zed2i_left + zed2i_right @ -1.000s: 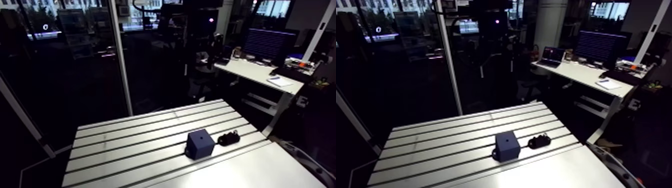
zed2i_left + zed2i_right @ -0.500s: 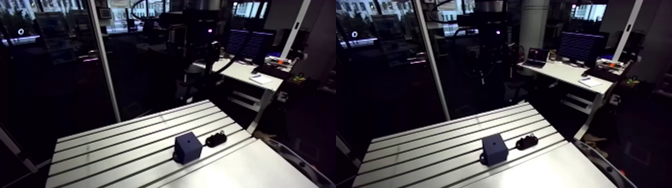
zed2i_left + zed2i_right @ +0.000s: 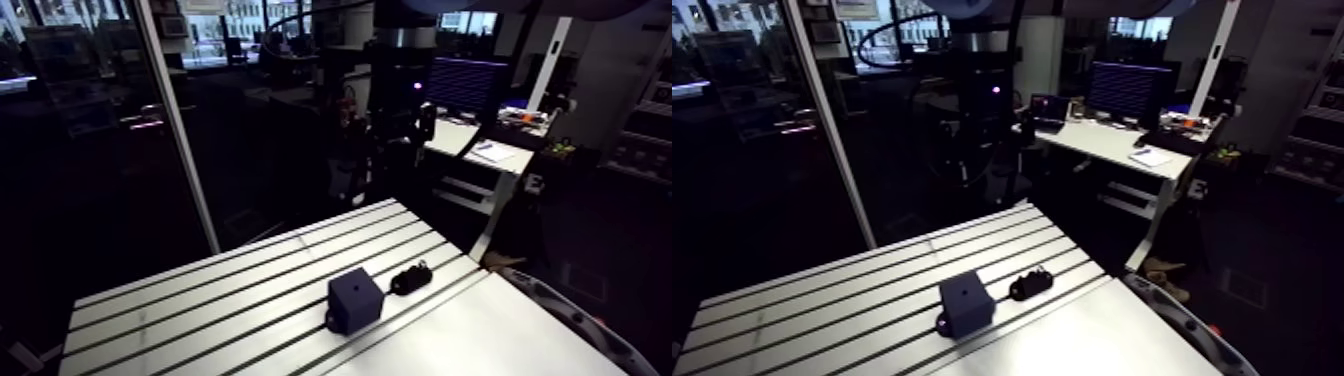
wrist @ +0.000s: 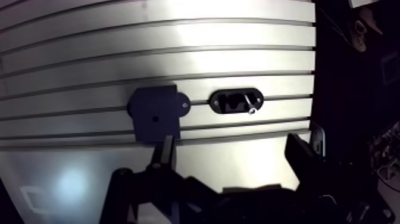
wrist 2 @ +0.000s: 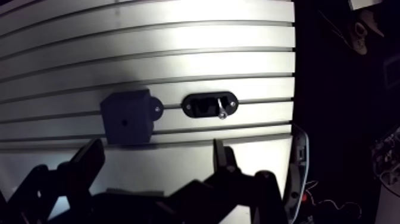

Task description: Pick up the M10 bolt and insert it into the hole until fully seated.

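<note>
Hovering claw spread, bolt near table edge

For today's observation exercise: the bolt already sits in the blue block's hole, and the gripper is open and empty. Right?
No. The wrist view shows the bolt lying in the black holder beside the blue block, not in its hole. The gripper is open and empty.

The table catches the light, its dark slots running in parallel lines along its length. A black oval holder lies flat on it, sitting over one slot, a small screw at each end, near the table's short edge. Beside the last slot runs a smooth plate, bare and unslotted.
</note>
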